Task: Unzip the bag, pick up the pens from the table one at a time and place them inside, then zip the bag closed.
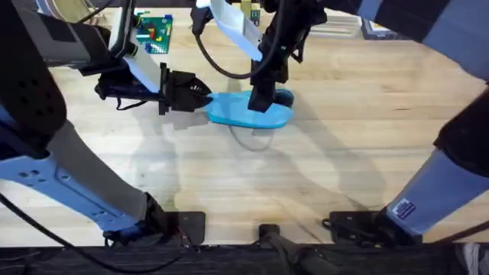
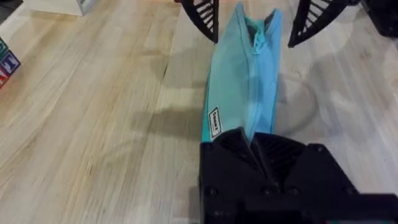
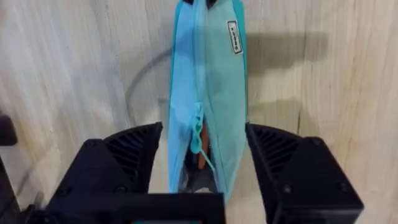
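Pale wood planks with thin seams make up the surface [image 1: 359, 153], and the bag [image 1: 229, 111] lies near its middle, a bit toward the far side. The bag is a long, soft, light blue pouch with rounded ends. One side looks bright sky blue and the other side looks a little more green. A zipper [image 2: 256, 81] runs along its top from end to end. A small white label [image 2: 215, 122] with dark print sits on the side of the bag, close to one end.

In the right wrist view the zipper pull [image 3: 198, 127] hangs with a thin blue cord, and the bag gapes open a little past the pull. Something orange [image 3: 201, 159] peeks out from the dark gap inside.

The left tool [image 1: 200, 96] is at the left end of the bag. Its fingers are closed together and pinch that end of the bag. The right tool [image 1: 260, 101] comes down over the other end. Its two black fingers [image 3: 134, 146] are spread apart, one on each side of the bag, and the bag stands between them.

Some green and colored toy blocks [image 1: 153, 32] sit at the far edge of the surface, well apart from the bag.
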`<state>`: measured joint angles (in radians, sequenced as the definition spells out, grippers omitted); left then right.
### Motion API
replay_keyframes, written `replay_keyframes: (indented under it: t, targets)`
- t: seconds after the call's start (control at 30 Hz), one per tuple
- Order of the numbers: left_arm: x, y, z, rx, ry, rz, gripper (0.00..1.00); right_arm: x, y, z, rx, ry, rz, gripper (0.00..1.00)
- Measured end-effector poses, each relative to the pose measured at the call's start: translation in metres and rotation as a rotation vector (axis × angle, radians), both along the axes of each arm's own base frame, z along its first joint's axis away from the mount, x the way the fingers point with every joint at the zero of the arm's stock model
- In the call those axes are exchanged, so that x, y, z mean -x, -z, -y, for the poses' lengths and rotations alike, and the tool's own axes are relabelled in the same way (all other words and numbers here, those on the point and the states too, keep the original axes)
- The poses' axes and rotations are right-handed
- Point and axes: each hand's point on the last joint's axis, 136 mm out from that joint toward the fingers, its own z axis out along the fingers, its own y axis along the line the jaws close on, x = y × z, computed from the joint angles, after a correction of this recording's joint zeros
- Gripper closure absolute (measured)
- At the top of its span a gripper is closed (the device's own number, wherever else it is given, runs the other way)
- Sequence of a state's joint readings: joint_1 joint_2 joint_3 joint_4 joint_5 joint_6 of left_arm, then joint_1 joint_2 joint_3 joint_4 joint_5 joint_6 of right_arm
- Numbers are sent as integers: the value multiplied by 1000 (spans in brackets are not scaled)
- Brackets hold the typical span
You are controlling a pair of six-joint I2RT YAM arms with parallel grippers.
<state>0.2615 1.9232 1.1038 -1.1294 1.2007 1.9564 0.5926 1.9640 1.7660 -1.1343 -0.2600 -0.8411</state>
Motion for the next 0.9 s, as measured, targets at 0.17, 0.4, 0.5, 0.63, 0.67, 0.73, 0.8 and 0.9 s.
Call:
replay_keyframes:
  t: [0.17,0.4,0.5,0.63,0.67,0.73,0.8,0.9]
  targets:
    - [0,0,0,0,0,0,958,0,0,0,-1,1,1,256]
    - [0,0,0,0,0,0,958,0,0,0,-1,3,0,443]
    - [0,0,0,0,0,0,958,0,0,0,-1,3,0,506]
    - [0,0,0,0,0,0,959,0,0,0,-1,3,-1,799]
    - [0,0,0,0,0,0,959,0,0,0,-1,3,-1,836]
    - [0,0,0,0,-1,0,959,0,0,0,-2,3,-2,905]
    - [0,0,-1,0,-2,0,959,0,0,0,-3,3,-2,959]
    - [0,0,-1,0,-3,0,959,0,0,-1,-3,3,-1,968]
